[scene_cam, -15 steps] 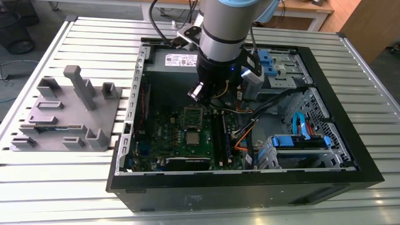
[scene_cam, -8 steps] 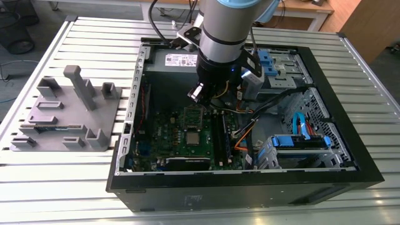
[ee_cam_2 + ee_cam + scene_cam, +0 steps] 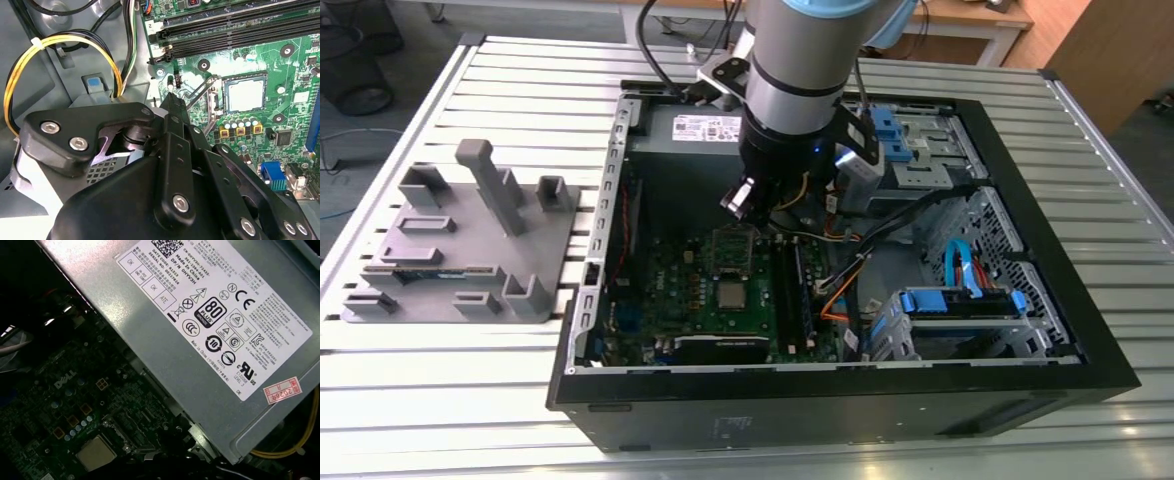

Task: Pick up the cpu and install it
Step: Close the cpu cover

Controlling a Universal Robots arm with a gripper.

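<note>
The cpu [image 3: 731, 293] lies flat in the dark socket of the green board [image 3: 678, 285], its silvery top facing up. It also shows in both wrist views [image 3: 245, 95] [image 3: 96, 453]. My gripper [image 3: 742, 208] hangs inside the open computer case, above the board and a little behind the socket. In the second wrist view its black fingers meet in a narrow tip [image 3: 171, 96], shut with nothing in them. That tip sits close to the thin metal socket lever [image 3: 202, 92], which stands raised beside the cpu.
The grey power supply [image 3: 200, 315] fills the case's back wall near the arm. Yellow and black cables [image 3: 30, 65] loop beside it. Empty memory slots [image 3: 240, 30] run past the socket. A grey plastic holder [image 3: 454, 240] with a memory stick [image 3: 434, 270] stands at the exterior view's left. Blue drive bays [image 3: 961, 300] stand at its right.
</note>
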